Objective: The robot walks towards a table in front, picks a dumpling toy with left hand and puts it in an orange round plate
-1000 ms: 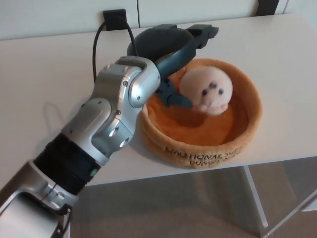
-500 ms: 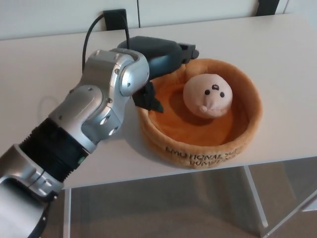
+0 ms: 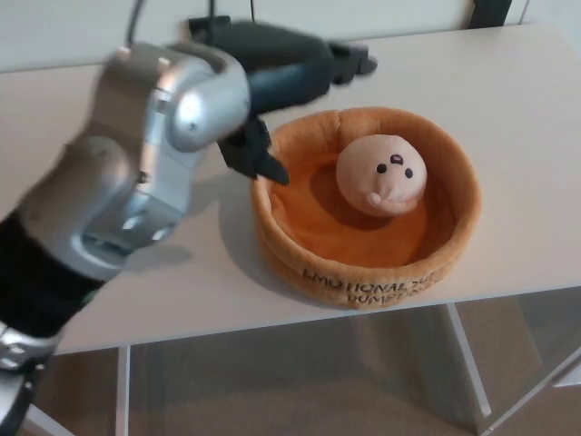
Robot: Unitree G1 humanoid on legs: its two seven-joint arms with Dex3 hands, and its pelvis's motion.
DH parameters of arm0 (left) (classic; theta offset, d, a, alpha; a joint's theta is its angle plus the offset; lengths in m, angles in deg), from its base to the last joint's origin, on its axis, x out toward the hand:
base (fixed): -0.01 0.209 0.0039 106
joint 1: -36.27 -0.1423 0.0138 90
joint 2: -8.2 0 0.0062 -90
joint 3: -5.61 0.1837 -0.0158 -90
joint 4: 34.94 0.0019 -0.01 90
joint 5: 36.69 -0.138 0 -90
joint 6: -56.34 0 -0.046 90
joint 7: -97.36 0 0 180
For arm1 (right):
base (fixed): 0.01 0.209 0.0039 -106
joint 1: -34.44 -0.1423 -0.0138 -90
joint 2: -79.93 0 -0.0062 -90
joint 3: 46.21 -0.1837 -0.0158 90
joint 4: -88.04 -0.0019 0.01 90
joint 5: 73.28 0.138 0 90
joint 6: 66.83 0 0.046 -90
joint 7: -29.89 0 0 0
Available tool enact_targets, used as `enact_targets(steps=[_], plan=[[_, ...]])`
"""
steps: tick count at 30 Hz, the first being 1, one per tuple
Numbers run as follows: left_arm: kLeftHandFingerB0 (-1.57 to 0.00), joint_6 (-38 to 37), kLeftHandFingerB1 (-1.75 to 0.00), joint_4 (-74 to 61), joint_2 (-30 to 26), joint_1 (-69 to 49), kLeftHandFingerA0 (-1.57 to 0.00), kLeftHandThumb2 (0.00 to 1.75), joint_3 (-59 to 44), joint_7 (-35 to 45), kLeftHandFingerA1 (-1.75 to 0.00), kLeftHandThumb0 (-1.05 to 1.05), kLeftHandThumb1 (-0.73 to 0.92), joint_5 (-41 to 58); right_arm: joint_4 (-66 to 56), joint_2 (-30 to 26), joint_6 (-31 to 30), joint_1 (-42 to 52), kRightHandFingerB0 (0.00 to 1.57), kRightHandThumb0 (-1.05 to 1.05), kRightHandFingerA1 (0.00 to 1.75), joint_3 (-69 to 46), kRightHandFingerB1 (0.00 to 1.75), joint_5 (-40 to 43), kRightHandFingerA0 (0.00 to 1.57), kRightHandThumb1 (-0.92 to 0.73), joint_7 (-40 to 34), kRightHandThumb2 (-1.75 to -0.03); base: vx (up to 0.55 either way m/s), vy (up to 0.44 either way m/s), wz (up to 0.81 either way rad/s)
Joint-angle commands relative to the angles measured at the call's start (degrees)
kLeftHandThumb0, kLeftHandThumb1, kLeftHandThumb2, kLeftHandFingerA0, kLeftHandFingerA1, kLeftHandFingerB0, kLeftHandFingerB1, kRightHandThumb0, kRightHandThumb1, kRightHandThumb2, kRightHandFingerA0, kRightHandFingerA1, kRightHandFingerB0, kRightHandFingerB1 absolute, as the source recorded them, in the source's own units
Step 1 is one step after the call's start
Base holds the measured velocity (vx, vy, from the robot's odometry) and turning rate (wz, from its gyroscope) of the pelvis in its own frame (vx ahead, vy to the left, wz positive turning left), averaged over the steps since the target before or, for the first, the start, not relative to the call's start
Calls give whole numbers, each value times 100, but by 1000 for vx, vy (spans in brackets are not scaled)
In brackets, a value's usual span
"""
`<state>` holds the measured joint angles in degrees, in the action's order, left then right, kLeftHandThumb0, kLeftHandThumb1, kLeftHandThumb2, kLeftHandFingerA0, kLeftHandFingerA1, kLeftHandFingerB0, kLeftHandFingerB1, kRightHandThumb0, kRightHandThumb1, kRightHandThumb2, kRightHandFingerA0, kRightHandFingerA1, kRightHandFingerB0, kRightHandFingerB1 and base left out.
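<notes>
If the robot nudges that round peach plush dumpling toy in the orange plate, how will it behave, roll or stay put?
The round peach plush dumpling toy looks soft and ball-shaped, so it would probably squash a little and roll. The orange fabric plate has a raised padded rim, which should likely stop it. It seems light, being stuffed fabric.

The left hand has let go of the dumpling toy and drawn back up and left, clear of the orange round plate's rim; the toy has settled face-up in the plate
</notes>
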<state>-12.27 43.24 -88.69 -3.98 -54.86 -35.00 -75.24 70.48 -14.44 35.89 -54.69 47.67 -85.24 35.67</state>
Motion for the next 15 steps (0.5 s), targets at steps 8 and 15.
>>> enact_targets(steps=[8,15], plan=[[0,-260,-21,-4762,-1583,-3371,0,57,-6584,2779,-6,-26,38,2828,44,-268,-53,137,38,-38,60,138,47,-136,62,-54,65,-80,0,0,0],[-6,-2246,-26,-4718,-517,-6623,0,54,-7901,2723,-22,-24,44,3516,116,-226,-107,146,38,-39,59,163,45,-152,64,-50,7,-75,0,0,0]])
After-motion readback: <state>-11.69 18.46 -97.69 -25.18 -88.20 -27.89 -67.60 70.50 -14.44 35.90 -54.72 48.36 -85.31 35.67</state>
